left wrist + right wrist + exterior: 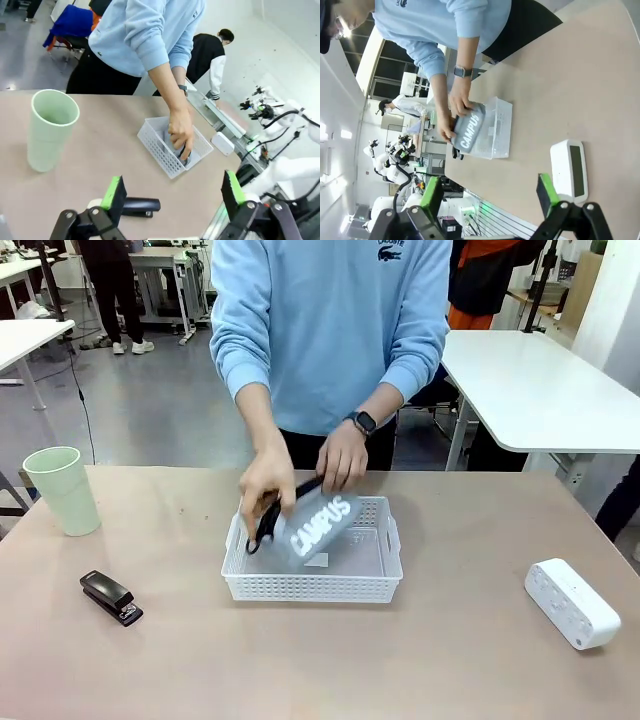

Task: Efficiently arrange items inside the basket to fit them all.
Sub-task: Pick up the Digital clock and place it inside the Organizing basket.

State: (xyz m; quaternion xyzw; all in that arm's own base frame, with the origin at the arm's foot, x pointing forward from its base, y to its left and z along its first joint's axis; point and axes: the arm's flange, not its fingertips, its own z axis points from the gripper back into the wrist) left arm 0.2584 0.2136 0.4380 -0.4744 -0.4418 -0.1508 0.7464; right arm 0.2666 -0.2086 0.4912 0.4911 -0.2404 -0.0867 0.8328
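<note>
Front view first: the person has one hand [265, 482] and the other hand [342, 455] on the grey CAMPUS pouch [322, 525], tilted half into the white basket [312, 587] mid-table. The green cup [63, 490], black stapler [111, 597] and white box [572, 603] all sit outside it, well apart.

Over to the left wrist: my left gripper [172, 192] hangs above the table, fingers spread wide, nothing between them, with the stapler just beyond.

Right wrist now: the right gripper [489, 192] is also spread and empty, with the white box near its finger.

My read is that the pouch is going in. Next I'd wait for the hands to clear, then bring in the box to lie alongside the pouch.
</note>
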